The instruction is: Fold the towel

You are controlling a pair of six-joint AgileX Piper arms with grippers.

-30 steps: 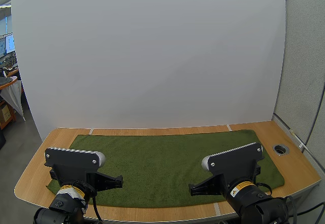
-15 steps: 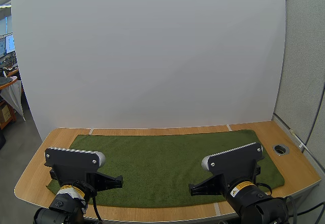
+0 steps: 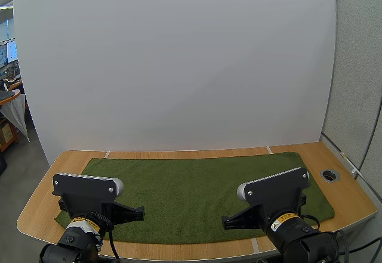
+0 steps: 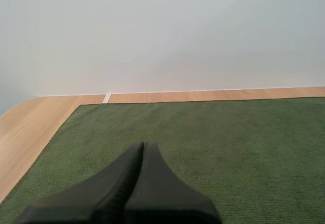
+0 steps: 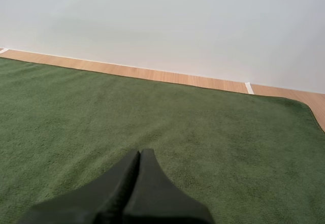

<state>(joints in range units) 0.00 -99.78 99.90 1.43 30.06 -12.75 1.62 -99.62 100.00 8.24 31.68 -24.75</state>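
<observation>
A dark green towel (image 3: 197, 191) lies flat and unfolded over most of the wooden table (image 3: 71, 158). My left gripper (image 4: 142, 145) is shut on nothing, its fingers together as one dark wedge low over the towel (image 4: 213, 142) near its left side. My right gripper (image 5: 140, 152) is likewise shut and empty, hovering above the towel (image 5: 177, 122) toward its right side. In the high view both arms sit at the table's near edge, the left arm (image 3: 89, 200) over the towel's front left and the right arm (image 3: 274, 200) over its front right.
A white backdrop (image 3: 179, 66) stands along the table's far edge. A round cable hole (image 3: 329, 175) sits in the tabletop at the right, beside the towel's edge. Bare wood strips border the towel at the left, right and back.
</observation>
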